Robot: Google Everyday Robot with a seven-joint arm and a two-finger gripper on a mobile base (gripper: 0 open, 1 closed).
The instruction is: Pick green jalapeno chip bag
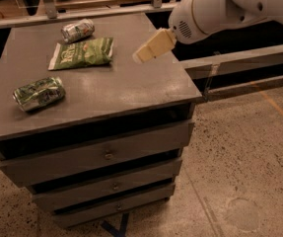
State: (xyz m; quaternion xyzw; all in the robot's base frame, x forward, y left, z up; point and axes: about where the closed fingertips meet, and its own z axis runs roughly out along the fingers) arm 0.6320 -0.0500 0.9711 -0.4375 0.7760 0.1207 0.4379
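The green jalapeno chip bag (pixel 83 53) lies flat on the grey cabinet top (pixel 126 88), toward the back left, its white lettering facing up. My gripper (pixel 142 56) reaches in from the upper right on a white arm (pixel 220 6). Its tan fingers hover above the cabinet top, a short way to the right of the bag and apart from it. Nothing shows in the gripper.
A crushed green-and-silver can (pixel 77 30) lies just behind the bag. Another crushed can (pixel 38 93) lies near the front left edge. The cabinet has several drawers (pixel 106 154) below. A low rail (pixel 239 58) runs to the right; speckled floor (pixel 239 172) lies in front.
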